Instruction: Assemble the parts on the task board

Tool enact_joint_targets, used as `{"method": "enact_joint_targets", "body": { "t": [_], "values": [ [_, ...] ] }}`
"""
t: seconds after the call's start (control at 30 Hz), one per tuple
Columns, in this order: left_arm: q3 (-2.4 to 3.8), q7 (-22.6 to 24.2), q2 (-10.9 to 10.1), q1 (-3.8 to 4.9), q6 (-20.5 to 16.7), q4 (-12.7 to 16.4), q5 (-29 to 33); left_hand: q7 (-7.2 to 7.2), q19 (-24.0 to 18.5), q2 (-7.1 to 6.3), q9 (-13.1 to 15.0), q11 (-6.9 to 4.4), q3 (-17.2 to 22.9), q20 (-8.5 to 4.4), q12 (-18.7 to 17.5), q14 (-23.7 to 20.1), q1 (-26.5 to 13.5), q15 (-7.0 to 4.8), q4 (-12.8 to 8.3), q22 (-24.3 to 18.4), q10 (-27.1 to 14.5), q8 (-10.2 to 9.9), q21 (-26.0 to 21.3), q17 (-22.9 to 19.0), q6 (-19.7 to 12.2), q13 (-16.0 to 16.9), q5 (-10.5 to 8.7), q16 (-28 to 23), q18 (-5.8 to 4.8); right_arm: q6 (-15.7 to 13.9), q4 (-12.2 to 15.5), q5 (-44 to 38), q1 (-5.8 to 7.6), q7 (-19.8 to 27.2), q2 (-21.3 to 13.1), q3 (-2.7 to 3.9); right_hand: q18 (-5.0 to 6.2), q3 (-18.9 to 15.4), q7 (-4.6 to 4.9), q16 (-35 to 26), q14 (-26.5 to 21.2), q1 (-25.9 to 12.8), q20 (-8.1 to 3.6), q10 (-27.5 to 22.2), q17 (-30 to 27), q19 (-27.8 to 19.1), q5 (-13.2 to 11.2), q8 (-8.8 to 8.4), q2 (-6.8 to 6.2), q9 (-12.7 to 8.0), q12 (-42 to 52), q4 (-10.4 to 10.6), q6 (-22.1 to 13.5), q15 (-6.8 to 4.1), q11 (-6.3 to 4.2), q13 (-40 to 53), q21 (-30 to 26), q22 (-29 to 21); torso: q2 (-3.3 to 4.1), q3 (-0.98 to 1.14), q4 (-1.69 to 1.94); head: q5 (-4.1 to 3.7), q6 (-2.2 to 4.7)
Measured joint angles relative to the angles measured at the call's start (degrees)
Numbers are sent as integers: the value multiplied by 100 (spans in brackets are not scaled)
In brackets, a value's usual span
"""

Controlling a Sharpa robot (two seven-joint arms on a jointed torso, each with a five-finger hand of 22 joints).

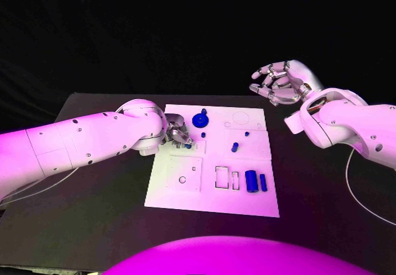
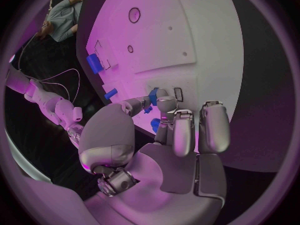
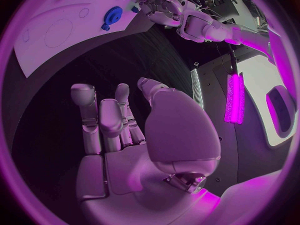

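Head view: left hand works a small part at the board's left edge

Head view shows the black desk (image 1: 99, 189) carrying the white task board (image 1: 216, 197) at the middle of the frame, its cut-outs facing up so parts can drop in. Left arm (image 1: 74, 140) reaches in from the left edge, and the left hand (image 1: 177, 133) sits over the board's upper left portion. In the left wrist view its fingertips (image 2: 164, 104) close on a small blue part (image 2: 153, 95) right at a board slot, apparently to seat it. Right hand (image 1: 279, 83) hangs above the desk at upper right, off the board, fingers loosely curled and apart, holding nothing; probably waiting out of the way. On the board lie a blue gear (image 1: 200, 120) at upper middle, two blue cylinders (image 1: 256, 181) on their sides in the lower right, and a small peg (image 1: 235, 146) at centre.
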Motion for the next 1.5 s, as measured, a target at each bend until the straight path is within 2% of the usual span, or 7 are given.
{"method": "enact_joint_targets", "body": {
  "t": [0.2,0.63,1.07,1.2,1.3,1.43,1.5],
  "values": [
    [1,0,-2,1,12,3,-2,0,0,-37,-22,0,-167,0,28,0,-37,0,57,5,0,25,0,0,0,-2,0,0,0,1,-2,5,0,4,1,0,0,0,0,0,0,0,0,0,0,0,0,0,0,-1,0,0,0,0,0,0,0,0,0,0,-1,1,0],
    [0,5,-32,-3,46,30,0,-2,21,-68,-101,0,-743,-21,54,0,-68,0,477,21,0,47,0,0,-2,-21,0,22,0,4,-6,17,-1,13,8,0,0,-24,0,0,0,-22,0,0,0,0,-21,0,22,-2,0,24,0,0,0,-10,-35,-7,1,2,-2,1,0],
    [10,10,-152,-19,55,149,2,-3,21,-68,-114,0,-829,-20,51,0,-68,0,532,20,0,47,0,0,-2,-66,0,22,0,6,-8,25,-3,19,7,0,0,-24,0,0,0,-45,1,0,-1,-1,-21,0,-1,-1,0,24,0,0,0,-10,-35,-7,3,1,0,-5,0],
    [66,6,-236,-28,57,222,3,-2,20,-68,-138,-2,-976,-20,51,0,-68,0,640,18,-3,65,0,0,-2,-122,0,22,0,7,-20,27,-5,20,7,0,0,-24,0,0,0,-45,1,0,-1,0,-21,0,-1,3,0,24,0,0,0,-9,-35,-7,0,-1,1,-16,15],
    [162,2,-309,4,57,276,3,-2,20,-68,-140,-22,-1010,-20,51,0,-68,0,666,13,-23,65,0,0,-2,-154,0,22,0,7,-33,30,-7,21,8,0,0,-24,0,0,-1,-45,0,0,-1,-1,-21,0,-1,3,0,24,0,0,0,-9,-35,-7,-3,-1,1,-17,37],
    [283,1,-407,140,67,338,19,45,19,-65,-195,3,-1184,-18,-126,0,-65,0,672,-90,-201,41,-38,0,-60,-401,0,-24,0,7,-54,35,-11,22,9,0,0,-42,0,0,0,-44,1,0,-1,-1,-21,0,-1,3,0,41,0,0,0,-14,-35,-13,-4,0,-2,-14,73],
    [339,1,-457,248,94,344,58,82,-36,-33,-253,43,-1274,19,-297,0,15,0,673,-172,-373,-56,-92,-1,-170,-655,0,-24,0,7,-65,37,-15,23,10,0,0,-48,0,0,0,-44,0,0,-1,-1,-21,0,-1,3,0,48,0,0,0,-15,-35,-14,-4,0,-3,-10,93]
  ]
}}
